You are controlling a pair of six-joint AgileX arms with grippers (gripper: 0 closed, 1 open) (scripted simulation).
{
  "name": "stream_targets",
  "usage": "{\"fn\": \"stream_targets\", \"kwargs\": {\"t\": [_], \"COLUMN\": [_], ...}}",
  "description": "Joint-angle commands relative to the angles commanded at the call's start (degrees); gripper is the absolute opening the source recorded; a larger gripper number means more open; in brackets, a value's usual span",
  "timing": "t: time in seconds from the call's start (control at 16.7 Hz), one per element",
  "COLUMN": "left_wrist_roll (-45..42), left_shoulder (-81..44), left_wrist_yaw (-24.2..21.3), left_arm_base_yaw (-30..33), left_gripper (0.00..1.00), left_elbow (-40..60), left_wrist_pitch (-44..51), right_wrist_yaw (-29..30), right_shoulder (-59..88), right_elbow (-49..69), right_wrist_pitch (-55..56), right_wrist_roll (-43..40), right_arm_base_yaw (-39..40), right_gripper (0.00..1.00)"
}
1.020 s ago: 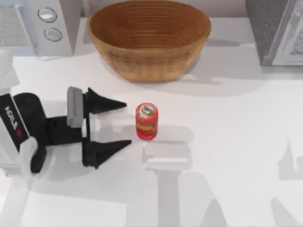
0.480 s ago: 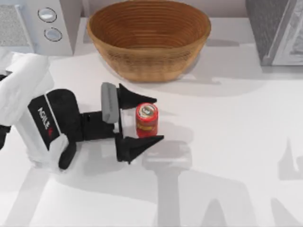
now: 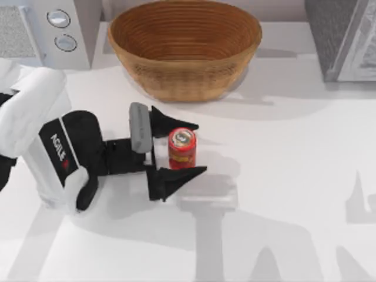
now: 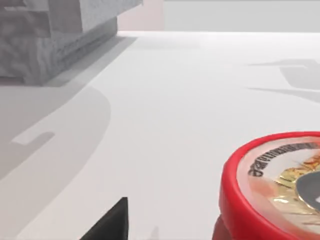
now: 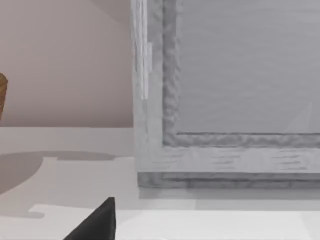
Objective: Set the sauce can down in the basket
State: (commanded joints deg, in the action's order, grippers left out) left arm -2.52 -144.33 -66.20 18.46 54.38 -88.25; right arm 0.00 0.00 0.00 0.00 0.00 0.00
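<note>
Left gripper [image 3: 187, 148] low over table [image 3: 282, 176], jaws spread, 1 finger each side of upright sauce can [image 3: 182, 148]; contact apparently none. Can near basket [image 3: 185, 50], outside it.

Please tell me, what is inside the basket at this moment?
The basket shows only its own woven coils inside; its near inner wall is hidden by the rim. The sauce can stands on the table between the open fingers of the left gripper.
</note>
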Motion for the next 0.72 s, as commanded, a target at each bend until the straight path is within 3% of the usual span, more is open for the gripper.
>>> {"fn": "stream_targets", "kwargs": {"t": [0.6,0.72], "left_wrist_roll": [0.0,0.0], "left_shoulder": [0.0,0.0], "left_wrist_yaw": [0.0,0.0], "left_arm_base_yaw": [0.0,0.0], "left_gripper": [0.02,0.0], "left_elbow": [0.0,0.0], "left_wrist_pitch": [0.0,0.0], "right_wrist_yaw": [0.0,0.0], "right_shoulder": [0.0,0.0], "right_elbow": [0.0,0.0], "right_wrist_pitch": [0.0,0.0], "right_wrist_roll": [0.0,0.0], "right_arm_base_yaw": [0.0,0.0], "right_gripper": [1.0,1.0]}}
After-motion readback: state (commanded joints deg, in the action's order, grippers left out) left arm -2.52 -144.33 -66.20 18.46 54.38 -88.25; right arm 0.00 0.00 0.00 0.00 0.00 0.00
